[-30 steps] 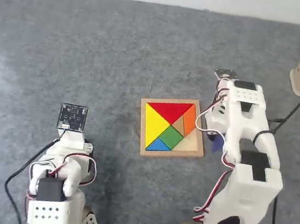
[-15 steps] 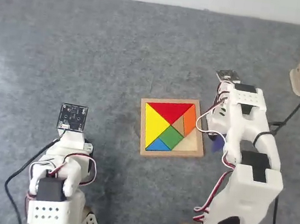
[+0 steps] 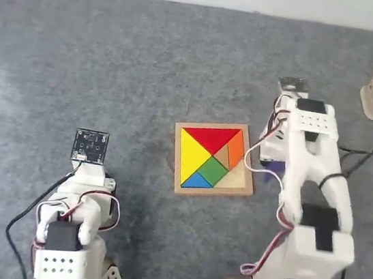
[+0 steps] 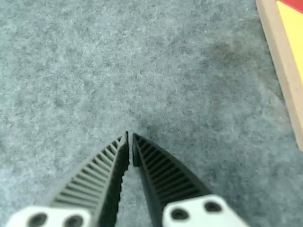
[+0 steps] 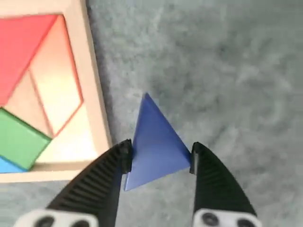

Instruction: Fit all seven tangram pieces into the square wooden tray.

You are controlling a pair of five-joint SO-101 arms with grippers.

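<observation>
Item: blue triangle (image 5: 154, 142), flat and sharp-cornered; you have it pinched between your right gripper's (image 5: 160, 156) ribbed black fingers (image 5: 110, 174), just outside the rim of the square wooden tray (image 5: 97, 109). Tray: pale wood, coloured pieces (image 5: 28, 42) lying flush, one bare slot nearest the triangle. Your left gripper (image 4: 129, 138), fingers pressed together, hangs over grey carpet (image 4: 142, 71), apart from the tray.

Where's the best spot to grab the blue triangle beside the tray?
Grip the blue triangle across its wide end, from above: it is flat and thin, so only its side edges offer purchase. The right hand pinches those two corners.
</observation>
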